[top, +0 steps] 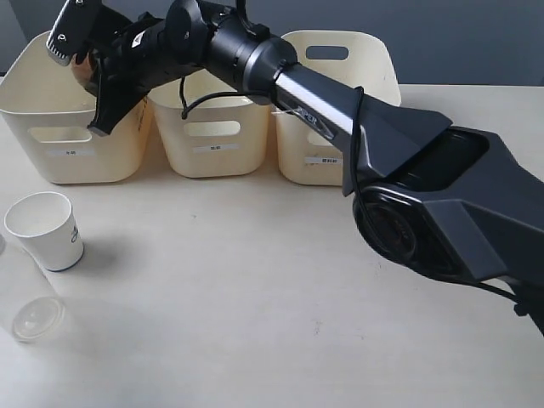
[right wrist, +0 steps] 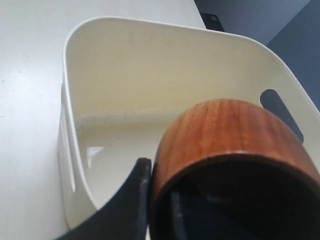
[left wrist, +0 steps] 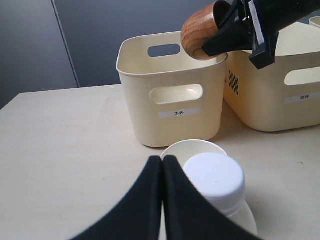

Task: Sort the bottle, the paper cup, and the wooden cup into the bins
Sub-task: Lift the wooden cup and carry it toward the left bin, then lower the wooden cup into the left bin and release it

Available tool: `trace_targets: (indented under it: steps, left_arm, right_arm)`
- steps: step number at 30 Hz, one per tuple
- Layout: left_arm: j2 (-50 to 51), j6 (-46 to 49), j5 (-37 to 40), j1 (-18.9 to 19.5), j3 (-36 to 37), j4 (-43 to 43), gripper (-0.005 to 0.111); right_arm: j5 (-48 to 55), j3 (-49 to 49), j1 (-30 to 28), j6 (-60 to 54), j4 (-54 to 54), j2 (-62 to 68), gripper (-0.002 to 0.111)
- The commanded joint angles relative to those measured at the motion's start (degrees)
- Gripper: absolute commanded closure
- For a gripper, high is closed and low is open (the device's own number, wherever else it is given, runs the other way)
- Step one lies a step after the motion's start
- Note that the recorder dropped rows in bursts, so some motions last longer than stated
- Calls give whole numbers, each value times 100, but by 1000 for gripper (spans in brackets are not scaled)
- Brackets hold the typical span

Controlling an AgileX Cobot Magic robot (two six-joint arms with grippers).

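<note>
1. Right gripper reaches across, clamped on the wooden cup over the leftmost of the bins.
2. Left gripper has its fingers pressed together, holding nothing.
3. Paper cup and bottle stand close together on the table.

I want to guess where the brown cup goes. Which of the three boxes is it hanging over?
The leftmost bin in the exterior view. The right gripper holds the wooden cup above its opening; the middle bin and right bin sit aside.
</note>
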Motion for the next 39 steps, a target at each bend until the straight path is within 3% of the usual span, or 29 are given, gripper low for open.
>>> trace_targets:
  steps: [1,6,9,19,29,32,39]
  left_arm:
    - [19,-16,-79,-16,-17,14,107]
    - [19,-16,-79,-16,-17,14,107]
    - [19,-16,-79,-16,-17,14,107]
    - [19,-16,-79,-16,-17,14,107]
    - [19,-16,-79,-16,-17,14,107]
    - [19,-16,-79,-16,-17,14,107]
    - [19,-16,-79,-16,-17,14,107]
  right_arm:
    - [-111,-50,-11,-45,24,20,108]
    - [-54,-50,-11,-45,39,31,88]
    - [-91,-50,-11,-45,39,31,82]
    - [-47,-50,-11,-19,73,-553,82]
    - [2117,-50,63,-19,239,-2066,82]
    - [3235,-50,285,151,-107,-2201,82]
    - [3372,151,792,470,-788,-1895,82]
